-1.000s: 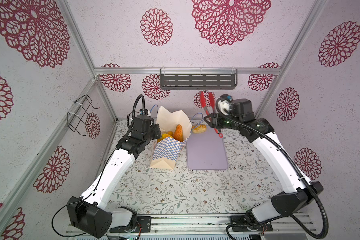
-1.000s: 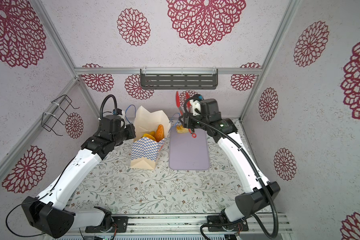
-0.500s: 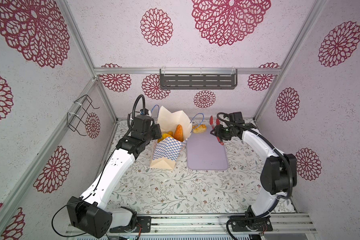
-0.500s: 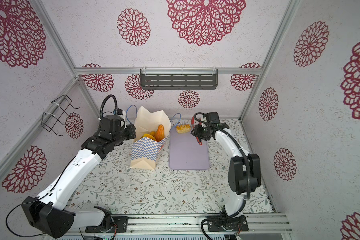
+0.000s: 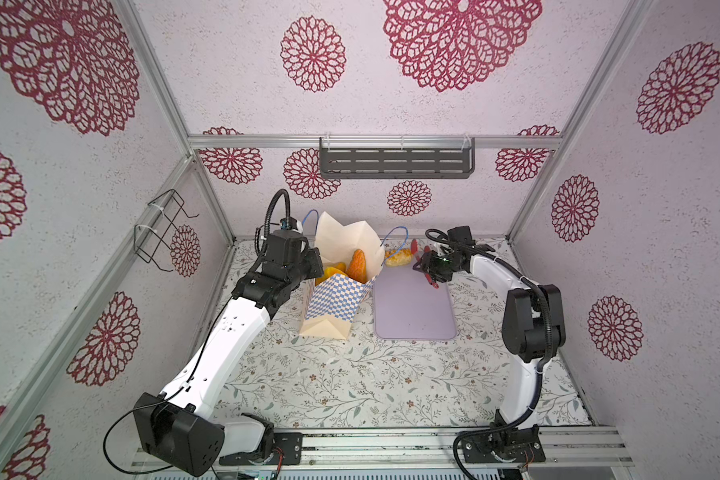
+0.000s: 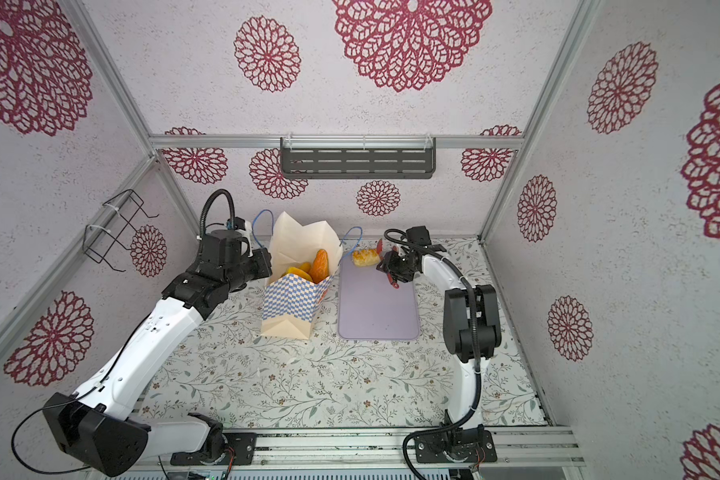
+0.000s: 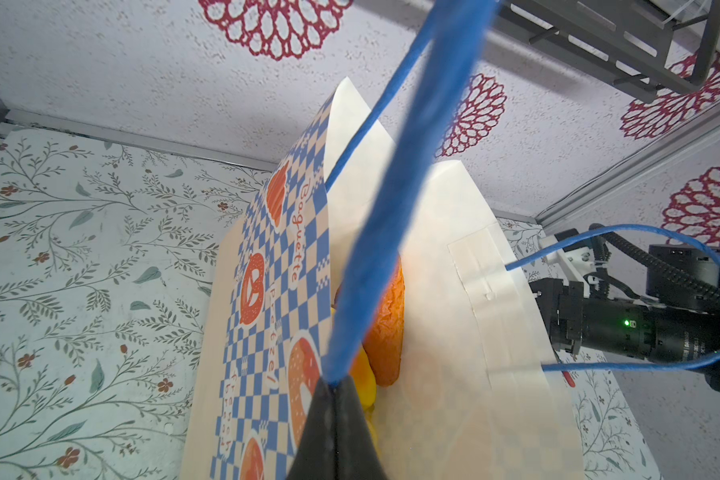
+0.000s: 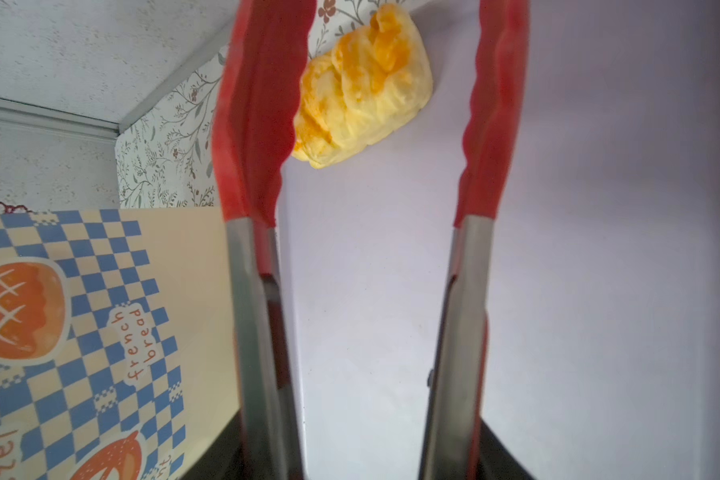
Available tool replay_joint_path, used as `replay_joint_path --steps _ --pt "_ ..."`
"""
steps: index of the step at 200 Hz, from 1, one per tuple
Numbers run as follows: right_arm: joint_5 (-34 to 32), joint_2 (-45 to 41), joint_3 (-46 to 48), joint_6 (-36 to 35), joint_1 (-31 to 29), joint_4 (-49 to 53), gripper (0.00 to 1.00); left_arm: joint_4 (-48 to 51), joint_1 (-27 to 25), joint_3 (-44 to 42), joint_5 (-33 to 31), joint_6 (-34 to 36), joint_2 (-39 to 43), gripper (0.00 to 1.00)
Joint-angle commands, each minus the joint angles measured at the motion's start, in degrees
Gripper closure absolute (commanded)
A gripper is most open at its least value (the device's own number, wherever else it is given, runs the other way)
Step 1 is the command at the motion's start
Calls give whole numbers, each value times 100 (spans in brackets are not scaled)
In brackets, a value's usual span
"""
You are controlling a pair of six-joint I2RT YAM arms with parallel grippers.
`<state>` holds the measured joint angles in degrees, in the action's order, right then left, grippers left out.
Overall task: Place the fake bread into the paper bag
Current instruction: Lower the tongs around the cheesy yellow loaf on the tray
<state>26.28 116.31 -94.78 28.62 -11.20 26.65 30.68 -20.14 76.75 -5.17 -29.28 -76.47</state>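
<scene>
Floral tabletop point(image 5: 350, 386), medallion walls point(image 5: 233, 62), paper bag point(image 5: 336, 300)

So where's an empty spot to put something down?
The lilac tray is mostly bare in front of the roll and tongs. The floral tabletop in front of the paper bag and tray is open too. Crowded: the back, around the bag's mouth.

One bag point(image 5: 333, 299), one tray point(image 5: 412, 316), one tongs point(image 8: 250, 137), at least three breads point(image 6: 365, 257) point(image 6: 320, 264) point(image 6: 300, 272)

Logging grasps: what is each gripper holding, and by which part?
The left gripper pinches the blue cord handle of the paper bag. The right gripper holds red-tipped tongs by their metal arms; the tongs are open, the bread ungripped.
</scene>
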Motion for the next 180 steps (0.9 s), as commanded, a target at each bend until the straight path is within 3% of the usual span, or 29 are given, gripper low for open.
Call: replay_joint_path --steps 1,180 --pt "193 111 -292 107 26 -168 42 -251 23 -45 38 -52 148 100" --pt "395 1217 -1298 387 -179 -80 41 -255 26 -107 43 -52 185 100"
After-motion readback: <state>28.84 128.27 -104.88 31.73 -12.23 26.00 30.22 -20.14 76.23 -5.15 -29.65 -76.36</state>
